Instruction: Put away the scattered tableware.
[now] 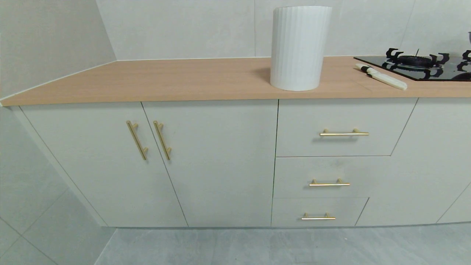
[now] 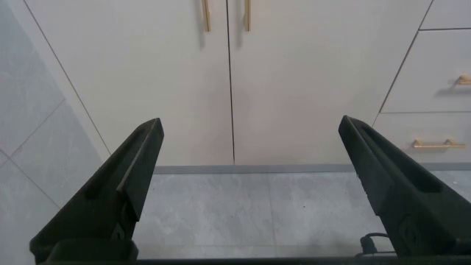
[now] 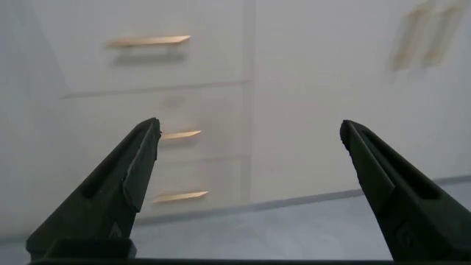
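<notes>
A white-handled knife (image 1: 381, 76) with a black band lies on the wooden countertop (image 1: 176, 79) at the right, beside the hob. A tall white ribbed container (image 1: 298, 48) stands upright on the counter left of the knife. My left gripper (image 2: 250, 132) is open and empty, held low before the cabinet doors (image 2: 232, 73). My right gripper (image 3: 250, 136) is also open and empty, facing the stack of drawers (image 3: 147, 88).
A black gas hob (image 1: 423, 66) occupies the counter's far right. Below are two cabinet doors with gold handles (image 1: 149, 140) and three drawers with gold handles (image 1: 344, 133). Tiled walls close the left corner. Grey tile floor (image 1: 257, 246) lies in front.
</notes>
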Motion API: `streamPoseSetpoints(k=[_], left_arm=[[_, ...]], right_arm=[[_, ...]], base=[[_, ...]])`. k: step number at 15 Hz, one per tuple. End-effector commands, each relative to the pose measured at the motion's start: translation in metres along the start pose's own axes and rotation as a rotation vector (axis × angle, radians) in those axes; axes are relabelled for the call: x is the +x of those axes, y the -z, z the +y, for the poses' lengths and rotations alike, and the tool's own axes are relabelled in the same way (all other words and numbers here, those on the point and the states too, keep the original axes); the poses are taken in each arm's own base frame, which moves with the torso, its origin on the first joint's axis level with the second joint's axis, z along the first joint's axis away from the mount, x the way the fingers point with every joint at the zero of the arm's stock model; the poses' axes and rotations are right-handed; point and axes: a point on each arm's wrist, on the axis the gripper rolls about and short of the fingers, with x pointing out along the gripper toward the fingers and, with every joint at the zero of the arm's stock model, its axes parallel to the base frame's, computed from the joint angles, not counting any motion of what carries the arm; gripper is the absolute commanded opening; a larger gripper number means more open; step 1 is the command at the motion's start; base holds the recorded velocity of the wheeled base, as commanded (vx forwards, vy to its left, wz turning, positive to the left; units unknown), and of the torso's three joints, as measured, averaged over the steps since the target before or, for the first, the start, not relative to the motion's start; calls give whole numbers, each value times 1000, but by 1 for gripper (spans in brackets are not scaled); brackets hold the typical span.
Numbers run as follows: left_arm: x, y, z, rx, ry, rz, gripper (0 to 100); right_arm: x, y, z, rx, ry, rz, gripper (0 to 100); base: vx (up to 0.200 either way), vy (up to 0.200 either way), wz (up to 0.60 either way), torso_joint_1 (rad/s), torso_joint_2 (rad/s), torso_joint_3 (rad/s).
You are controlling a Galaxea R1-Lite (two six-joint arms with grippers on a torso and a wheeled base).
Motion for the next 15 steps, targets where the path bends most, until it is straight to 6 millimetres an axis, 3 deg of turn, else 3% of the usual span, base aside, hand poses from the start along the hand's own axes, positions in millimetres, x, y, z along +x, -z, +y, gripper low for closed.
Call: streamPoseSetpoints(k=[1, 15], left_arm=[[0, 0, 0, 0, 0, 0, 100], [0, 0, 0, 3, 0, 0, 100]], right_arm=[[1, 9, 1, -3, -34, 53, 100], [1, 14, 3, -4, -105, 102, 100]], base=[[0, 0, 0, 0, 0, 0], [0, 0, 0, 0, 0, 0]])
